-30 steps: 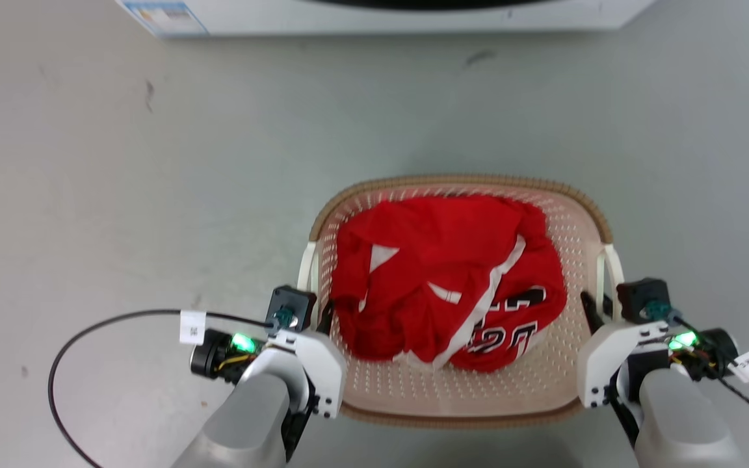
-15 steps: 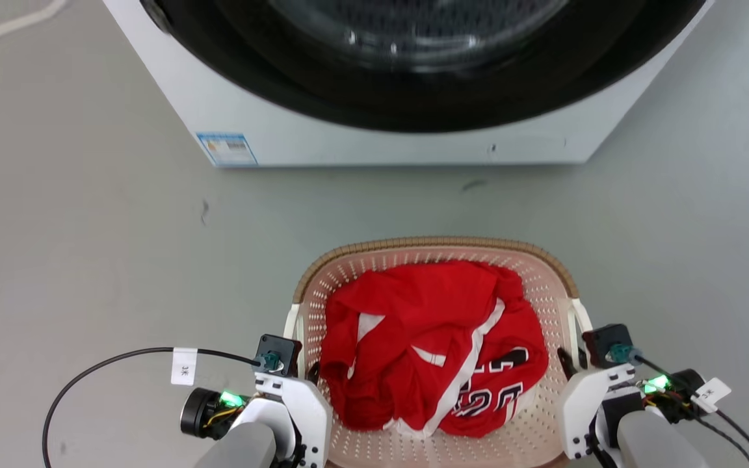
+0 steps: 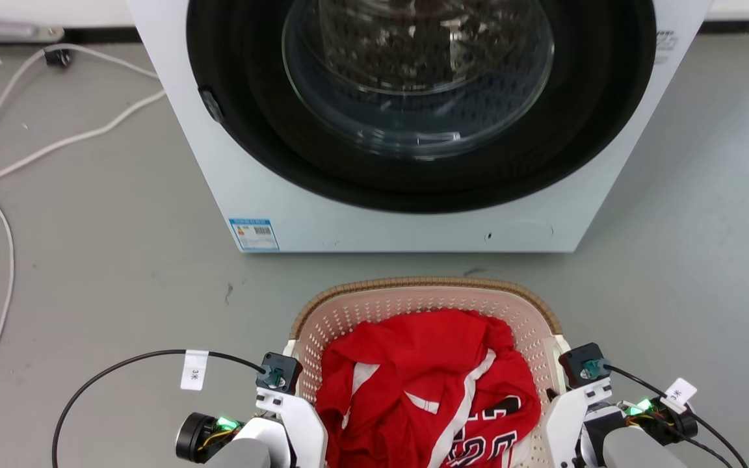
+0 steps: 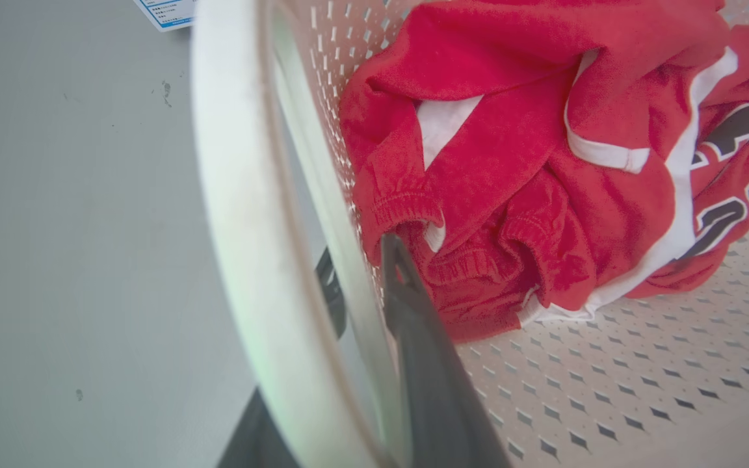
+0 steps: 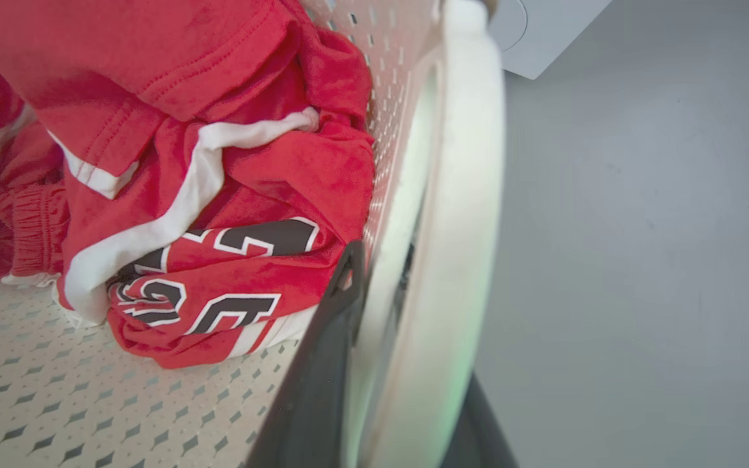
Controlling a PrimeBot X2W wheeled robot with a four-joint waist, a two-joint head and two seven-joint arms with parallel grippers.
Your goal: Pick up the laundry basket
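Left end effector and right end effector clamp the laundry basket, washer just ahead.

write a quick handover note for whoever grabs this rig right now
Left gripper: shut on the laundry basket, one finger inside the left wall, one outside, behind the white handle.
Right gripper: shut the same way on the right wall.
The laundry basket is in front of the washer, with a red jersey inside.
Done: both sides gripped.
Left: raise it level. It has cleared the floor.
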